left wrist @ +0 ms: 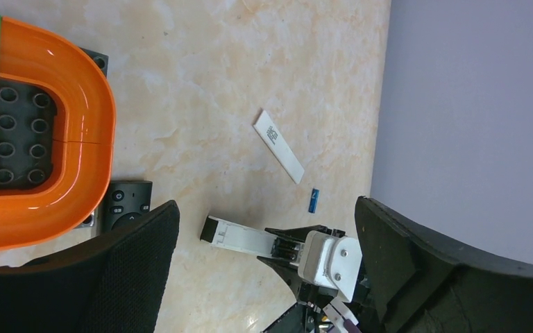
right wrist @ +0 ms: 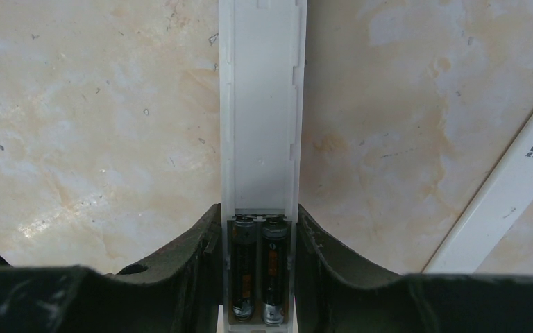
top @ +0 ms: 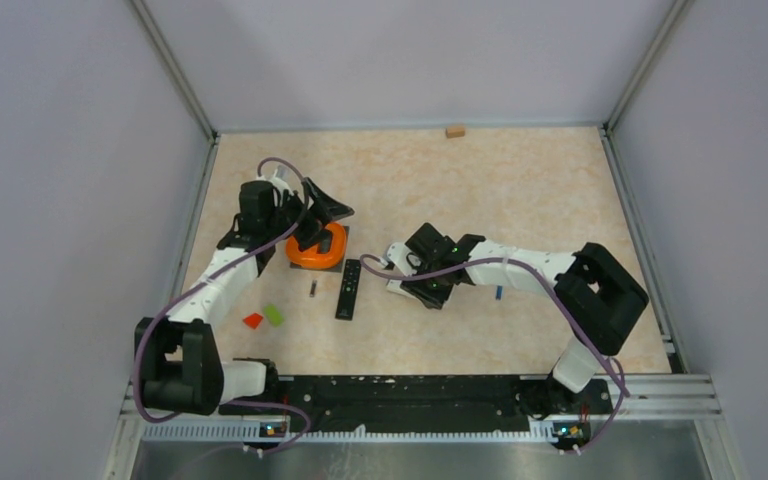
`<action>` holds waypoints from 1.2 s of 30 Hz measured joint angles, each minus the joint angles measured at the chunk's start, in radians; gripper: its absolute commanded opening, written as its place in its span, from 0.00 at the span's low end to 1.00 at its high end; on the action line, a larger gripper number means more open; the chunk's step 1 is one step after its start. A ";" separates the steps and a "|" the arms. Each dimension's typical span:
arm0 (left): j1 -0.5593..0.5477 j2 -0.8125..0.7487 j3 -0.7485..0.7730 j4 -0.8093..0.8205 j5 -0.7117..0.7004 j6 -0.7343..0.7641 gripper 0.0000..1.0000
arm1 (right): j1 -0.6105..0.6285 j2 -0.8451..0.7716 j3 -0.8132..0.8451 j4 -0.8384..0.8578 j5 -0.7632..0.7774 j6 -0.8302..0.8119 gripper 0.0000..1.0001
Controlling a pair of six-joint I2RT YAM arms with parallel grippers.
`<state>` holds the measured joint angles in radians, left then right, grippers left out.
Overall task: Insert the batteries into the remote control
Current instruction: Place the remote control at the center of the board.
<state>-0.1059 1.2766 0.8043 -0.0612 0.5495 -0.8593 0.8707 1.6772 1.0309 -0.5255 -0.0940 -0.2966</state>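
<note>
Clamping the white remote (right wrist: 262, 104) by its long sides, the right gripper (right wrist: 260, 222) has its fingers pressed against the casing just where the battery bay lies uncovered. Two dark batteries (right wrist: 244, 267) sit side by side in that bay, directly between the fingers. The loose white cover (right wrist: 513, 187) lies on the table (right wrist: 97, 139) just to one side, apart from the remote. A blue battery (left wrist: 313, 200) rests on the table near the right arm, held by nothing, and another dark battery (top: 313, 289) lies left of the black remote (top: 348, 303). The left gripper (left wrist: 264, 205) hangs spread wide and empty beside the orange track (left wrist: 76, 83), well apart from every battery.
</note>
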 measured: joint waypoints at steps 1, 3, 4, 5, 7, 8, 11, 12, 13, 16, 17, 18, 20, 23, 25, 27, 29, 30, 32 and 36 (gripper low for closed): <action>0.000 0.001 0.000 0.000 0.005 0.000 0.99 | 0.000 0.000 0.000 -0.005 0.000 0.000 0.32; 0.000 0.003 0.000 0.000 0.013 0.000 0.99 | 0.000 0.001 0.003 -0.018 -0.001 0.001 0.33; 0.000 0.003 0.000 0.000 0.016 0.001 0.99 | 0.000 0.002 0.006 -0.024 0.000 0.001 0.33; 0.000 0.003 0.000 0.000 0.018 0.002 0.99 | 0.000 0.006 0.011 -0.031 0.001 0.001 0.33; 0.000 0.003 0.000 0.000 0.022 0.003 0.99 | 0.000 0.015 0.021 -0.045 0.003 0.001 0.33; 0.000 0.003 0.000 0.000 0.023 0.005 0.99 | 0.000 0.021 0.025 -0.050 0.004 0.002 0.33; 0.000 0.003 0.000 -0.002 0.023 0.016 0.99 | 0.000 0.031 0.026 -0.063 0.006 0.001 0.34; 0.000 0.003 0.000 -0.004 0.023 0.019 0.99 | 0.000 0.034 0.026 -0.068 0.005 0.002 0.34; 0.000 0.003 0.000 -0.008 0.023 0.023 0.99 | 0.000 0.036 0.026 -0.072 0.004 0.001 0.35; 0.000 0.003 0.000 -0.020 0.023 0.028 0.99 | 0.000 0.036 0.026 -0.084 -0.001 0.002 0.36; 0.000 0.003 0.000 -0.023 0.023 0.029 0.99 | 0.000 0.037 0.026 -0.087 -0.002 0.002 0.37; 0.000 0.003 0.000 -0.026 0.023 0.032 0.99 | 0.000 0.037 0.026 -0.091 -0.003 0.002 0.39; 0.000 0.003 0.000 -0.028 0.022 0.036 0.99 | 0.000 0.043 0.026 -0.099 -0.004 0.002 0.44; 0.000 0.002 0.000 -0.030 0.022 0.042 0.99 | 0.000 0.049 0.026 -0.112 -0.005 0.005 0.49; 0.000 0.002 0.000 -0.030 0.022 0.044 0.99 | 0.000 0.049 0.026 -0.114 -0.003 0.005 0.50; 0.000 0.002 0.000 -0.031 0.022 0.047 0.99 | 0.000 0.049 0.026 -0.115 -0.003 0.005 0.51; 0.000 0.002 0.000 -0.031 0.022 0.048 0.99 | 0.000 0.048 0.026 -0.114 0.002 0.006 0.53; 0.000 0.002 0.000 -0.031 0.022 0.048 0.99 | 0.000 0.047 0.026 -0.114 0.005 0.008 0.54; 0.000 0.002 0.001 -0.031 0.021 0.050 0.99 | 0.000 0.039 0.024 -0.114 0.011 0.012 0.64; 0.000 0.001 0.002 -0.032 0.010 0.055 0.99 | -0.002 -0.033 0.024 -0.108 0.010 0.039 0.77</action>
<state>-0.1059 1.2778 0.8062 -0.0929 0.5594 -0.8043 0.8688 1.6444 1.0546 -0.6331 -0.0845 -0.2577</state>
